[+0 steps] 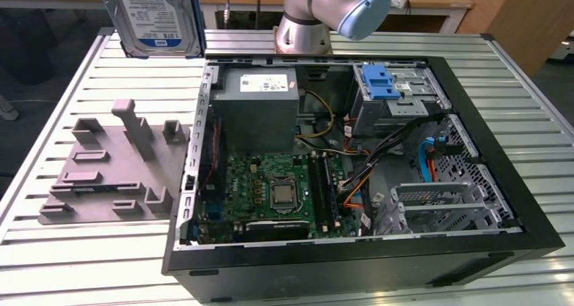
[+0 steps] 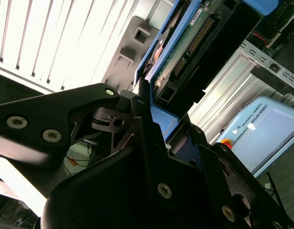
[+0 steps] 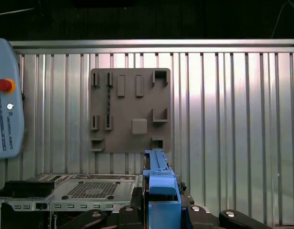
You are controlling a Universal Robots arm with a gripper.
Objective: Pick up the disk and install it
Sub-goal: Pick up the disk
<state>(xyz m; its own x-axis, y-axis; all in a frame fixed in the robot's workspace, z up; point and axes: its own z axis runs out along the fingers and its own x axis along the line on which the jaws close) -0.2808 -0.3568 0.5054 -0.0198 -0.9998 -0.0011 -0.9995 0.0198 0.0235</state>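
Gripper clamps the disk by its blue side rails, raised well clear of the open computer case and grey fixture plate.

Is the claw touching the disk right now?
Touching. The second wrist view shows the claw clamped on the disk by its blue rails, with no gap.

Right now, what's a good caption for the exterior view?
Disk held in the air near the open computer case and grey fixture plate.
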